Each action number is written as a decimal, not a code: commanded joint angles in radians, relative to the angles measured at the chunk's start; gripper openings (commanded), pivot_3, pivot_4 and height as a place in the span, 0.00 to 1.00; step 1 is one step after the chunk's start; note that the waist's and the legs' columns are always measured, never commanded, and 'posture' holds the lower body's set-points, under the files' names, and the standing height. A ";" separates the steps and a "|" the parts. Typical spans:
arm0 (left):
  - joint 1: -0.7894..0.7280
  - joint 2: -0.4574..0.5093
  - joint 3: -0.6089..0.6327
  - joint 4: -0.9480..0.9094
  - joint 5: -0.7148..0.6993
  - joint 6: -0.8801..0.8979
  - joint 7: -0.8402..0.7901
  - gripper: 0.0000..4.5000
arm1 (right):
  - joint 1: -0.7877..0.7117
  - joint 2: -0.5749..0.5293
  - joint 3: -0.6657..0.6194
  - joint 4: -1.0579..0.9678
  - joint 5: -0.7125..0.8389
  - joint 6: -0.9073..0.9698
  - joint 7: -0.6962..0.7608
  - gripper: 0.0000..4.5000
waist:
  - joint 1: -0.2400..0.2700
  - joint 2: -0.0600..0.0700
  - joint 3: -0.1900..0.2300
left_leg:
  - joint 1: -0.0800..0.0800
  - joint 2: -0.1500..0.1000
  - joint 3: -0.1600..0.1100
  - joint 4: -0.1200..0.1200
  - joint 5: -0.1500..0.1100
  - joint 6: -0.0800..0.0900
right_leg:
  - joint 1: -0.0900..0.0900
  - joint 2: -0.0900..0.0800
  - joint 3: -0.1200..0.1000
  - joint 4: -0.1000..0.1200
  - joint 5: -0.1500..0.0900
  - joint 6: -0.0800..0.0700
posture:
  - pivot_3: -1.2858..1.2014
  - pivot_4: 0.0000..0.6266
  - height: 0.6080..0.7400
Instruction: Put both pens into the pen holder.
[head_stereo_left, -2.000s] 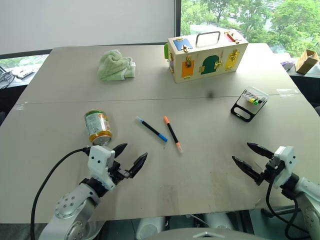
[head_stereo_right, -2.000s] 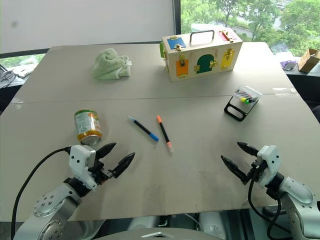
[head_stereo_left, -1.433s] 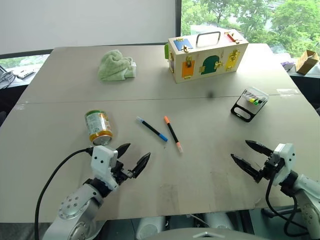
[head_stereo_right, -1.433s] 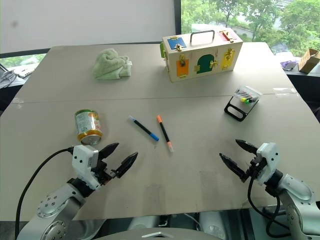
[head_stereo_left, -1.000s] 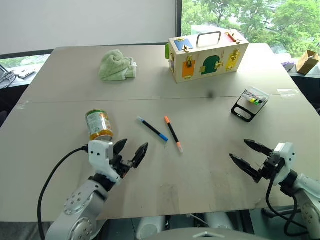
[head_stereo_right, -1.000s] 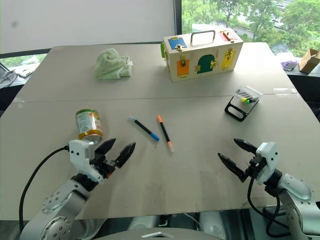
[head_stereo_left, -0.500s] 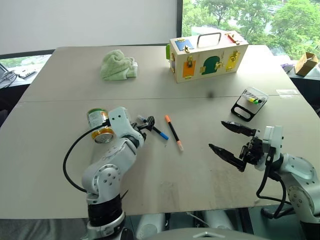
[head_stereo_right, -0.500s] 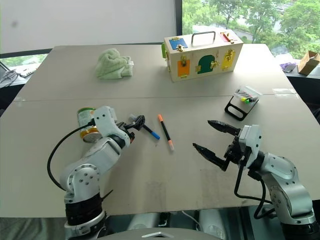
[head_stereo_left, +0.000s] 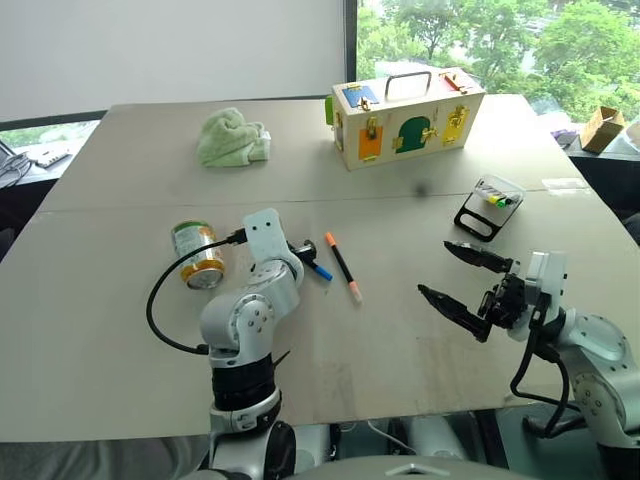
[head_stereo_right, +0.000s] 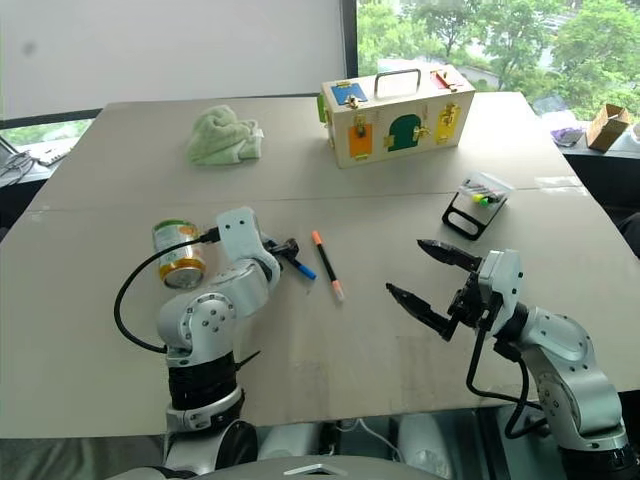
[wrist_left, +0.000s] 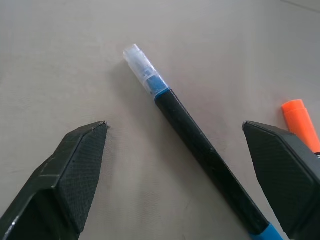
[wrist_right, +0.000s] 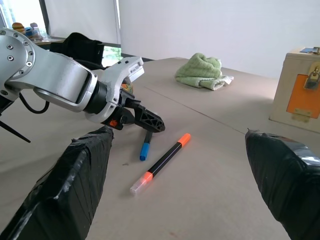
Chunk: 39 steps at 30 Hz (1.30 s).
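Black, textured fingers of the left gripper (wrist_left: 175, 165) stand wide apart on either side of the thin black-barrelled pen with blue ends (wrist_left: 195, 142), which lies flat on the pale grey-beige table (head_stereo_left: 400, 350); neither finger touches the barrel, and nothing is held. In the left eye view this gripper sits just left of centre, at the far-left end of that pen. Just to the right of it lies the second black pen with an orange cap and pale tip (head_stereo_left: 343, 267), apart from the blue one and untouched.

The right gripper (head_stereo_left: 465, 285) hangs above the table at the lower right of the frame, its two black fingers spread fully and empty, well apart from both pens.

The small black-framed pen holder with a clear plastic top (head_stereo_left: 488, 208) rests at the right of the frame, above the right gripper. A green-and-gold tin can (head_stereo_left: 197, 254) lies on its side left of the left arm.
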 joint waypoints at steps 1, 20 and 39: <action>0.052 -0.010 0.111 0.101 0.118 0.097 0.073 0.69 | -0.002 0.013 0.003 -0.016 -0.003 -0.024 -0.007 1.00 | -0.009 0.003 -0.002 | 0.000 0.000 0.000 0.000 0.000 0.000 | 0.000 0.000 0.000 0.000 0.000 0.000 | 0.52 0.24 1.00; 0.181 0.084 0.073 -0.029 -0.029 -0.537 -0.634 0.02 | -0.097 0.043 0.029 -0.058 0.069 0.152 -0.127 1.00 | -0.003 -0.004 0.006 | 0.012 0.002 0.007 -0.022 0.006 -0.019 | -0.004 0.003 0.012 -0.001 0.000 -0.003 | 0.52 0.24 1.00; -0.066 0.332 -0.117 0.150 -0.546 -0.481 -1.570 0.02 | -0.651 0.066 0.080 0.045 0.608 1.010 -0.362 1.00 | 0.017 -0.009 0.010 | -0.030 0.002 -0.003 -0.012 0.007 -0.009 | -0.031 0.003 -0.001 -0.008 0.003 -0.007 | 0.52 0.24 1.00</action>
